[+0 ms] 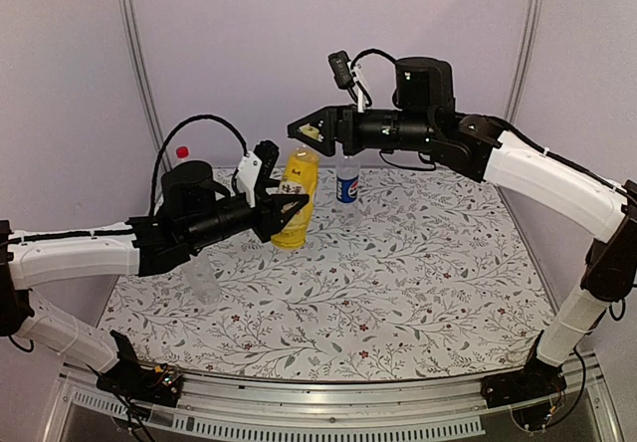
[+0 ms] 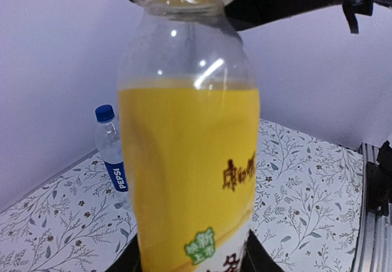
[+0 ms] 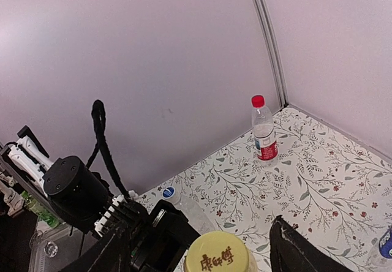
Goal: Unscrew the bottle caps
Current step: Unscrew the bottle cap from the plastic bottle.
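The yellow-liquid bottle (image 1: 297, 195) is held tilted in the air above the table. My left gripper (image 1: 288, 209) is shut on its lower body; its fingers (image 2: 131, 261) flank the label in the left wrist view, where the bottle (image 2: 190, 162) fills the frame. My right gripper (image 1: 305, 135) is open above the bottle's yellow cap (image 3: 220, 257), with its fingers (image 3: 293, 251) on either side and clear of it. The blue-label bottle (image 1: 347, 185) stands just right of the yellow one. The red-white-label bottle (image 3: 264, 131) stands near the back left corner. The plain clear bottle (image 1: 204, 279) stands under my left arm.
A floral cloth (image 1: 398, 273) covers the table. Lilac walls close the back and sides, with a metal corner post (image 1: 134, 54) at the left. The blue-label bottle (image 2: 113, 152) stands close behind the held one. A metal rail (image 1: 328, 402) runs along the near edge.
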`<state>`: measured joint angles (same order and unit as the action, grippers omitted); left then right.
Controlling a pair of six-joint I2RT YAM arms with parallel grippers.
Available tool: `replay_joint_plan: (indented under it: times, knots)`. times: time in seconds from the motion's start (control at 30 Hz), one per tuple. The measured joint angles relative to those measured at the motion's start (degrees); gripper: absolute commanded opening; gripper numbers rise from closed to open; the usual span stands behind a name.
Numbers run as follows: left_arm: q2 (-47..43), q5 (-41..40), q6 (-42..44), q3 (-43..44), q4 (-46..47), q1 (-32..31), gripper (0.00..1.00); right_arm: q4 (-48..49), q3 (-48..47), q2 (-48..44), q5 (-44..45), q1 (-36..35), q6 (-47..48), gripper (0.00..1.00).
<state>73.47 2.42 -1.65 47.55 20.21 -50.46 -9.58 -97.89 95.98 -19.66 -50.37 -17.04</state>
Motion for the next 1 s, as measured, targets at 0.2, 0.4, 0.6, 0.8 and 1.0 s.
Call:
replay_joint_plan:
  times: [0.2, 0.4, 0.6, 0.8, 1.0]
  knots:
    - [0.0, -1.4, 0.15, 0.0, -0.79, -0.22, 0.19, -0.46, -0.09, 0.46, 2.36, 0.02, -0.24, 0.52]
    - [0.0, -1.7, 0.17, 0.0, -1.27, -0.28, 0.19, -0.81, -0.09, 1.01, 3.02, 0.0, -0.02, 0.44]
    - [0.0, -1.81, 0.17, 0.0, -1.33, -0.28, 0.19, -0.94, -0.09, 0.98, 3.28, 0.0, 0.15, 0.32]
    - [0.0, -1.6, 0.2, 0.02, -1.49, -0.28, 0.25, -1.05, -0.09, 0.98, 3.26, 0.0, 0.74, 0.2]
    - [-0.39, 2.27, 0.55, -0.37, -0.72, -0.11, 0.32, -0.68, 0.5, 0.37, -3.23, 1.42, 4.83, 0.14]
